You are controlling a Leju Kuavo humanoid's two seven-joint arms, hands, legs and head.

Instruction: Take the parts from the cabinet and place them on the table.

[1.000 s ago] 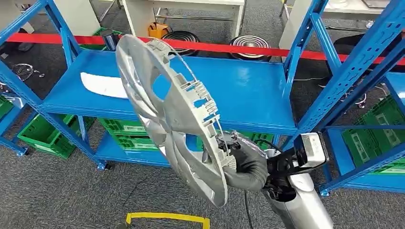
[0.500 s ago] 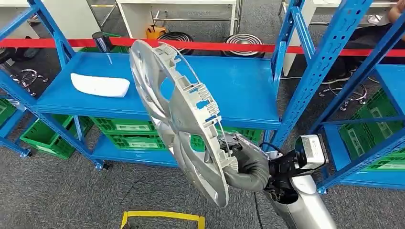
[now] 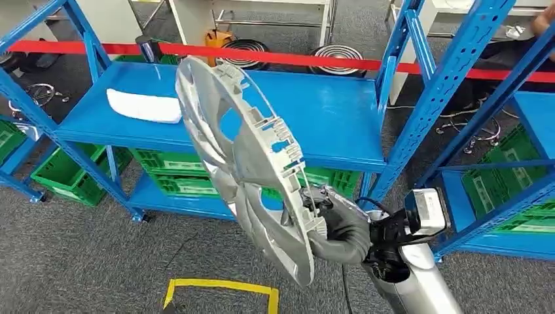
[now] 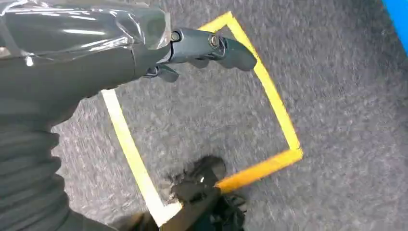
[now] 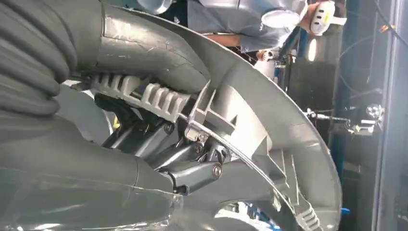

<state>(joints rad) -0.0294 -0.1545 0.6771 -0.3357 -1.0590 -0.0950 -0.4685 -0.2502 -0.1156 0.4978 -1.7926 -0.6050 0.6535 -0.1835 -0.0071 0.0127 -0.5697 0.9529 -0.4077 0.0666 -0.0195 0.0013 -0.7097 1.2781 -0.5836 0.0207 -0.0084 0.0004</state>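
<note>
my right hand [image 3: 330, 219] grips the wheel cover [image 3: 245, 163] by its lower rim, most of it towering above the hand; i reckon that leverage could twist it loose.

Grey carpet floor [image 3: 78, 248] with yellow tape square [image 3: 222, 286]; blue shelving [image 3: 340, 124], green crates [image 3: 177, 176] beneath, red barrier tape [image 3: 294, 60] behind.
</note>
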